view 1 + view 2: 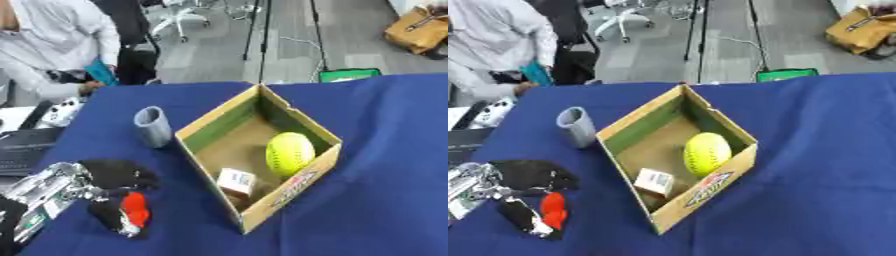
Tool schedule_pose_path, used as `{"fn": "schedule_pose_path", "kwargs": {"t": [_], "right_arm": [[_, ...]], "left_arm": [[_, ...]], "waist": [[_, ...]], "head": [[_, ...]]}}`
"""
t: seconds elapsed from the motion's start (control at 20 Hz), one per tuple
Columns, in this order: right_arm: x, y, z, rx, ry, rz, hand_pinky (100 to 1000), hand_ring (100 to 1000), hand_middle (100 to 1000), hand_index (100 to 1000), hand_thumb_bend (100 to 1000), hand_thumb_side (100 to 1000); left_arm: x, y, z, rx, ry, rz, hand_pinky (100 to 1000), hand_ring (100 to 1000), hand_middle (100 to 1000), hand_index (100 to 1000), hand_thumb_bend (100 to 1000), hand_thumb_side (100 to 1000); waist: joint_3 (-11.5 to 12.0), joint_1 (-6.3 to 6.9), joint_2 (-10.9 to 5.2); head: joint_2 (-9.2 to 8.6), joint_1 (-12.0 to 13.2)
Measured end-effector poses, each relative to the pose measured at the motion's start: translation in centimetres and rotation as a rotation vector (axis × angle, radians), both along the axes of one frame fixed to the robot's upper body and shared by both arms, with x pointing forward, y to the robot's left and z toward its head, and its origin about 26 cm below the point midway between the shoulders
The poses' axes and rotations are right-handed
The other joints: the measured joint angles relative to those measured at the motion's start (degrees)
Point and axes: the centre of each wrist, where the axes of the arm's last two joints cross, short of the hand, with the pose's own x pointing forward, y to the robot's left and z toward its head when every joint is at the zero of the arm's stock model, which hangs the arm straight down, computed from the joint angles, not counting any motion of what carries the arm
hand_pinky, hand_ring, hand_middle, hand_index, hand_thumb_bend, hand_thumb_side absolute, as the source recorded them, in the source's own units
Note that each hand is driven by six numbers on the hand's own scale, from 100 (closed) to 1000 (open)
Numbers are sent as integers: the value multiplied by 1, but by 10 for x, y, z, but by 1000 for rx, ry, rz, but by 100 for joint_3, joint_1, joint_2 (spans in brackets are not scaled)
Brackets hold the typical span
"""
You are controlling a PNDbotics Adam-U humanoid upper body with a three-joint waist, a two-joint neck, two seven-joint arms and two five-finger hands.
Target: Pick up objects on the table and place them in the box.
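Left eye view: on the blue desk [385, 150] an open cardboard box [302, 181] holds a yellow ball [290, 153] and a small white carton [236, 180]. A grey cup [153, 126] lies just beside the box's left wall. At lower left, the left hand [112, 176] curls its fingers round a red object [135, 208].

Right eye view: the same layout; the right hand does not show.
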Motion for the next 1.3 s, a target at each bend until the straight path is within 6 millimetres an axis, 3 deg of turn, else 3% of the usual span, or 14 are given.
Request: {"fn": "schedule_pose_path", "kwargs": {"t": [1.3], "right_arm": [[0, 1, 1, 0, -4, 5, 623, 471, 354, 468, 100, 586]], "left_arm": [[3, 3, -3, 3, 28, 4, 1000, 1000, 969, 1000, 691, 872]], "waist": [[48, -3, 10]], "head": [[-47, -55]]}}
